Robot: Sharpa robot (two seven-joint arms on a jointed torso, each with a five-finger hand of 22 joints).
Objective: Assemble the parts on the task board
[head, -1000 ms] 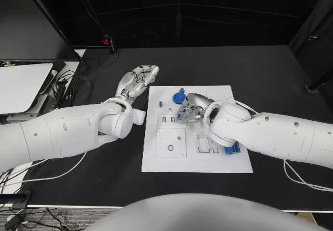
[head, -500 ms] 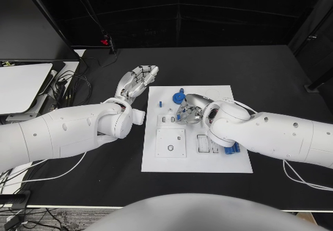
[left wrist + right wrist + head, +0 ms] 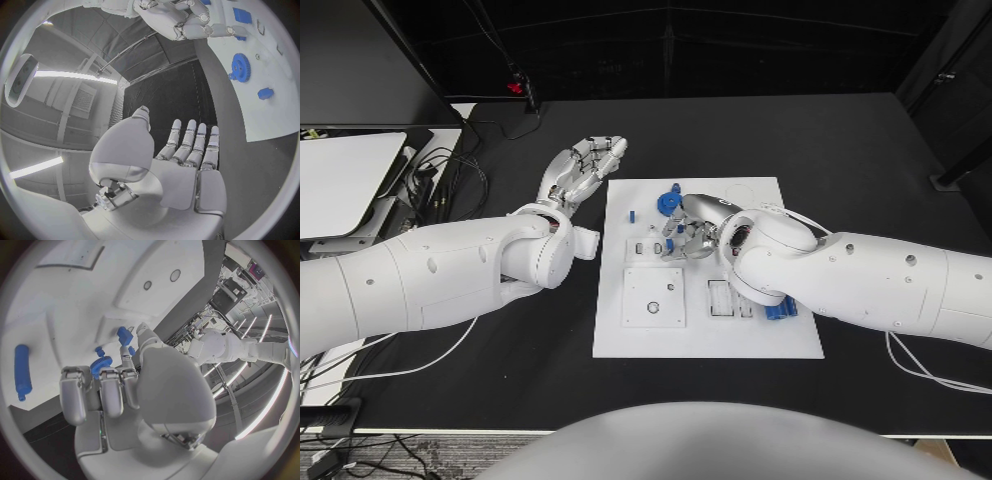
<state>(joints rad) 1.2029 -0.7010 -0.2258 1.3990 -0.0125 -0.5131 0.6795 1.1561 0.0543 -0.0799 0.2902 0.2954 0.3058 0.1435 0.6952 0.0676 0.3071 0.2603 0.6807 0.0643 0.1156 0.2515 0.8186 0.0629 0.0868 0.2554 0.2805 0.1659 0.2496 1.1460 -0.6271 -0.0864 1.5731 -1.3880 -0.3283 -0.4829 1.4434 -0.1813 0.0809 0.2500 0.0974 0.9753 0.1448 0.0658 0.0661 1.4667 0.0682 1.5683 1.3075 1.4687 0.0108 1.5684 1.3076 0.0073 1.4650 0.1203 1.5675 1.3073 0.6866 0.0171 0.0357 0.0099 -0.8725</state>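
Head view: the white task board [image 3: 708, 330] lies in the middle of the black bench [image 3: 877, 150]. The left hand [image 3: 583, 167] is held up above the bench just beside the board's far left corner, fingers straight and spread, holding nothing. The right hand [image 3: 689, 228] hovers over the board's upper middle, fingers curled. A blue gear [image 3: 240, 65] sits near the board's far edge, and a blue rod [image 3: 22, 371] lies flat on the board.
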